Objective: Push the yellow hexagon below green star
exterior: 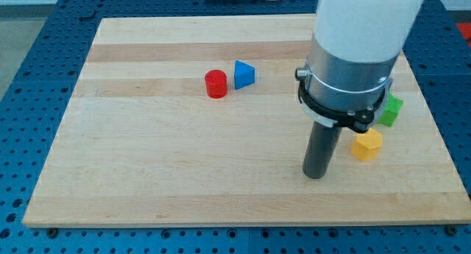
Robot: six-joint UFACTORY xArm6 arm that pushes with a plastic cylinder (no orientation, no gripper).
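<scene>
The yellow hexagon (pixel 366 144) lies on the wooden board at the view's right. The green star (pixel 391 110) sits just above and to the right of it, partly hidden behind the arm's body. My tip (pixel 315 174) rests on the board to the left of the yellow hexagon and slightly lower, a short gap apart from it. The rod stands upright under the arm's large white and grey body.
A red cylinder (pixel 215 84) and a blue triangular block (pixel 244 74) sit side by side near the upper middle of the wooden board (pixel 147 158). The board's right edge runs close to the green star. A blue perforated table surrounds the board.
</scene>
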